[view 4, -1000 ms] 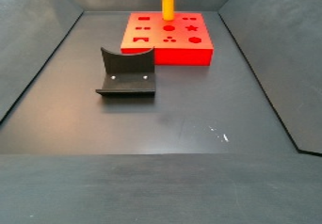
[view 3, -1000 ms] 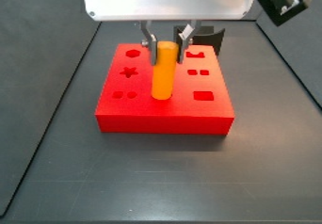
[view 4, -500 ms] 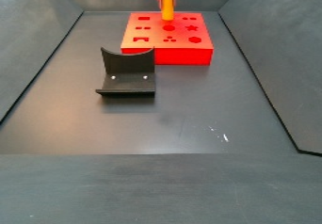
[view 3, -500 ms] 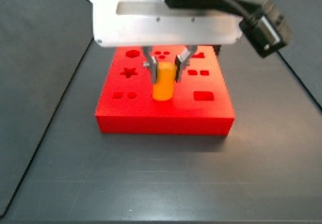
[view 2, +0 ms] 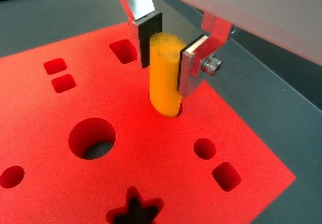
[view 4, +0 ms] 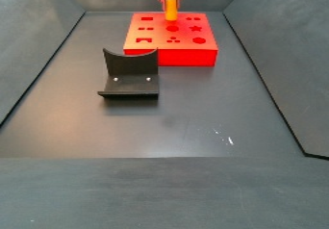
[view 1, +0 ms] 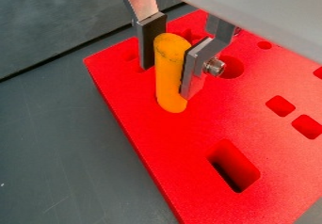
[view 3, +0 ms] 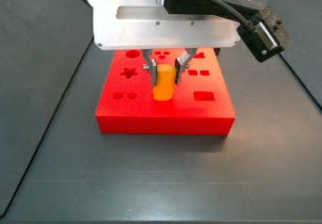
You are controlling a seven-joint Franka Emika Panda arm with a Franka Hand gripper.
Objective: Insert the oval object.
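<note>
In a side view the fixture (view 4: 129, 75) stood left of centre on the dark floor, well apart from the work and playing no part in it. Further right, at the top of the frame, lay the red block (view 4: 171, 38) with its shaped holes facing up.

Above the block's far edge the gripper (view 3: 167, 62) hung with its jaws narrowed onto the oval object (view 3: 164, 81), which stood upright between them. In a wrist view the silver fingers (view 2: 195, 62) pressed on the peg's upper part, leaving the lower length free to go down. The orange-yellow peg's lower end met the red surface (view 2: 164, 134); its hole was hidden behind it, so I judged it was partly seated, though depth could not be told.
</note>
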